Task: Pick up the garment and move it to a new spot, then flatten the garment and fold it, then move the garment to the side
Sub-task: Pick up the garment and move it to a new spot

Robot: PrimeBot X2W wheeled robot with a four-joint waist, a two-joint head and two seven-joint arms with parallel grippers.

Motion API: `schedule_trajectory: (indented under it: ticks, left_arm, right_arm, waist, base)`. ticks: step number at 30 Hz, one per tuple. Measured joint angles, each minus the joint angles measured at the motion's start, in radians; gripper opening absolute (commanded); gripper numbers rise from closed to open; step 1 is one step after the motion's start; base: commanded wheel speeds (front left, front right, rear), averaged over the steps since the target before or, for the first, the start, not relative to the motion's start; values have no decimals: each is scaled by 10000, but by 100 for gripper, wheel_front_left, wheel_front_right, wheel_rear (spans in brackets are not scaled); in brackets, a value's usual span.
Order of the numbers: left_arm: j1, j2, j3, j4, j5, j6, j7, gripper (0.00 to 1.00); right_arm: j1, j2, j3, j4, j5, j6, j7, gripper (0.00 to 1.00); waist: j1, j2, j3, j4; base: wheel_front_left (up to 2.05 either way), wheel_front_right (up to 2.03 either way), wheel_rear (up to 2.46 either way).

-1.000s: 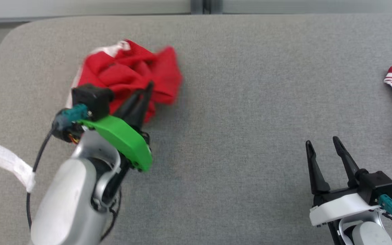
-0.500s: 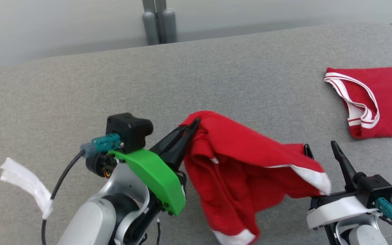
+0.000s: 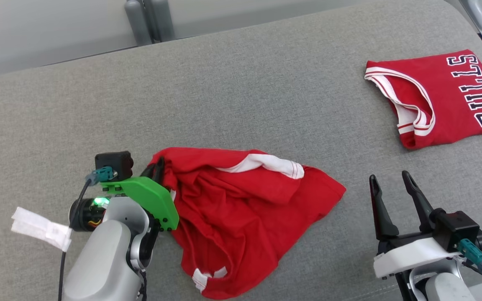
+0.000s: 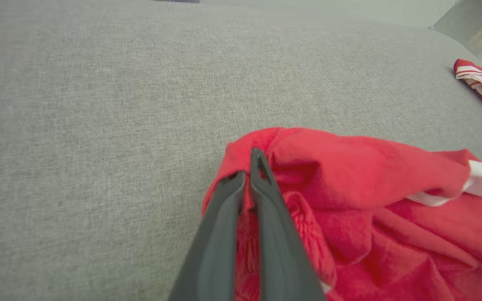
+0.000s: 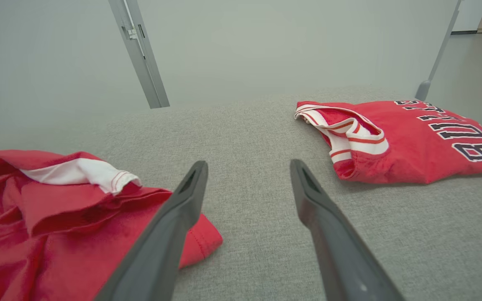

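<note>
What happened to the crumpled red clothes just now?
The left gripper, jaws shut on the crumpled red cloth garment, carried it from the far left of the grey padded table rightward through the air, and it now lies rumpled before the robot. The right gripper stayed open and idle; the folded red Bulls jersey stayed put.

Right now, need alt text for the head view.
The left end effector is shut on the left edge of a crumpled red garment lying on a grey padded surface. The right end effector is open at lower right, clear of it, and a folded red Bulls jersey lies at upper right.
</note>
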Motion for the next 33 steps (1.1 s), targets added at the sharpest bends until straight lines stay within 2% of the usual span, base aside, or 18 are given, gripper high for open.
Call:
schedule_trajectory:
  ticks: [5,8,10,14,19,26,33]
  left_arm:
    - [145,-42,186,343,282,59,-1988,100]
    - [1007,107,447,-224,441,293,-3407,100]
    - [1702,201,499,-696,575,408,-3739,100]
    - [3294,232,629,-1852,1009,614,-3946,100]
    - [4936,-4,1384,-3519,1783,639,-3990,100]
    - [6626,-506,2418,-4330,2917,102,-3990,100]
    - [6953,-706,3085,-4389,3254,-362,-3990,100]
  right_arm:
    - [99,-84,-184,-73,-165,2,0,100]
    - [303,-238,-393,-173,-251,0,0,100]
    - [463,-324,-531,-255,-322,0,0,100]
    - [835,-552,-815,-441,-506,0,0,100]
    - [1213,-631,-1127,-642,-771,0,0,100]
    - [1701,-487,-1407,-694,-993,0,0,100]
    - [1856,-405,-1486,-541,-1032,0,0,100]
  waist:
    - [0,1,-210,83]
    - [0,0,-499,209]
    - [0,0,-697,319]
    - [0,0,-1067,652]
    - [0,0,-1493,1132]
    - [0,0,-2003,1802]
    - [0,0,-2325,2230]
  base:
    - [0,0,0]
    - [0,0,0]
    - [0,0,0]
    - [0,0,0]
    - [0,0,0]
    - [0,0,0]
    - [0,0,0]
